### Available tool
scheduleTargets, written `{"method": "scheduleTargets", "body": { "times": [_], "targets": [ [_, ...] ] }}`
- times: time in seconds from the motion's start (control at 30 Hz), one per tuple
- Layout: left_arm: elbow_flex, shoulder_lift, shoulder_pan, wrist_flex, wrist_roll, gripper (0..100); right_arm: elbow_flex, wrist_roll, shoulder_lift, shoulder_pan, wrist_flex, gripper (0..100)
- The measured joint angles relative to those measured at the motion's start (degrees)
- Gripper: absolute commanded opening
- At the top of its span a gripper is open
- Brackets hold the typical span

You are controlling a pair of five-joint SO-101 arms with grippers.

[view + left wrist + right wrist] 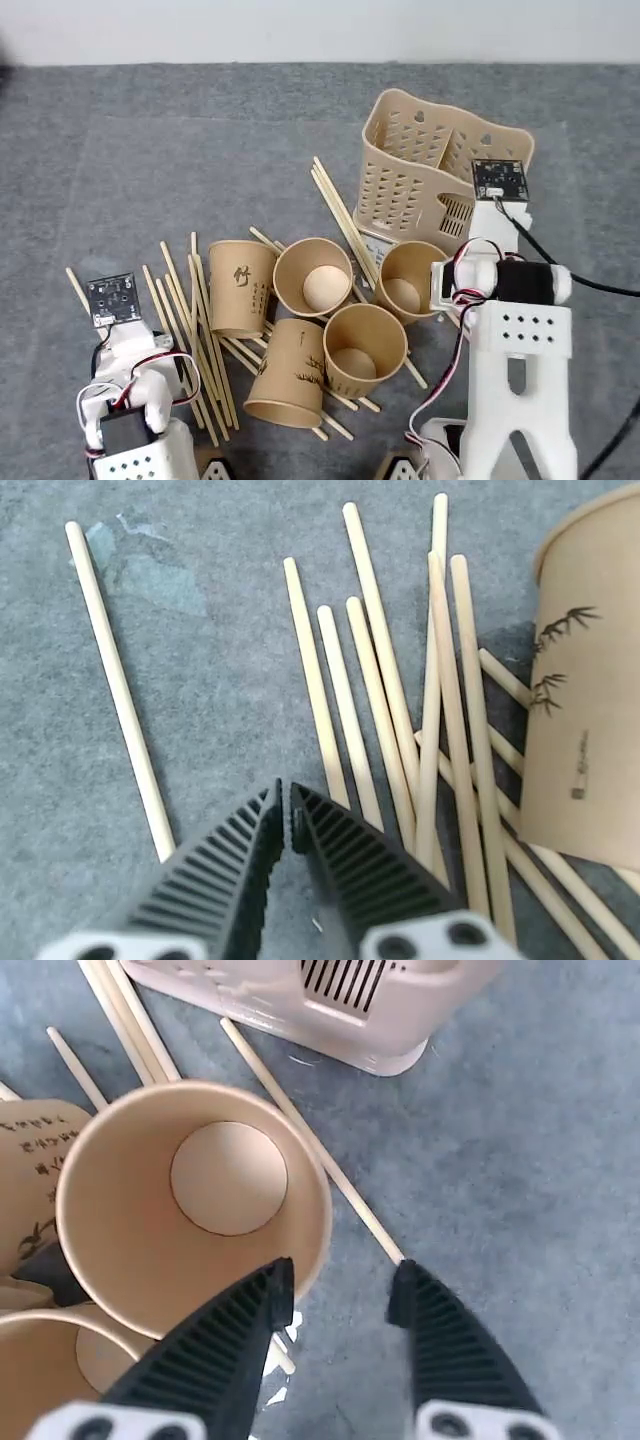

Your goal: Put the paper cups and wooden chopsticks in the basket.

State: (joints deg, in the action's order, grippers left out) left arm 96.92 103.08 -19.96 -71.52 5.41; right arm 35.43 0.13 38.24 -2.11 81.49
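Five paper cups (313,277) and scattered wooden chopsticks (341,215) lie on the grey desk (150,150), all outside the tan basket (430,165) standing just beside them. The left pincer (283,798), clenched on nothing, hangs beside the chopsticks. The right pincer (340,1280), partly open, seemingly straddles the rim of one cup (120,1220) near the basket.
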Motion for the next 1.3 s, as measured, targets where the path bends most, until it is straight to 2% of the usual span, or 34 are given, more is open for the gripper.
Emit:
{"method": "scheduleTargets", "body": {
  "times": [0.23, 0.4, 0.5, 0.6, 0.87, 1.17, 1.3],
  "targets": [
    [0.0, 0.0, 0.0, 0.0, 0.0, 2, 1.7, 0.0, -0.7, 0.1, -3.6, 18.4],
    [0.0, 0.0, 0.0, 0.0, 0.0, 2, 4.9, 0.0, -0.7, 1.9, -6.6, 0.6],
    [0.0, 0.0, 0.0, 0.0, 0.0, 2, 5.0, 0.0, -0.7, 3.0, -7.1, 3.9],
    [0.0, 0.0, 0.0, 0.0, 0.0, 2, 5.0, 0.0, -0.7, 3.3, -7.1, 0.8],
    [0.0, 0.0, 0.0, 0.0, 0.0, 2, 4.0, 0.0, -0.6, 3.3, -4.0, 0.8],
    [0.0, 0.0, 0.0, 0.0, 0.0, 2, -18.7, 0.0, -0.1, 3.4, 12.2, 0.8],
    [0.0, 0.0, 0.0, 0.0, 0.0, 2, -30.2, 0.0, -0.1, 3.7, 16.3, 0.8]
  ]
}}
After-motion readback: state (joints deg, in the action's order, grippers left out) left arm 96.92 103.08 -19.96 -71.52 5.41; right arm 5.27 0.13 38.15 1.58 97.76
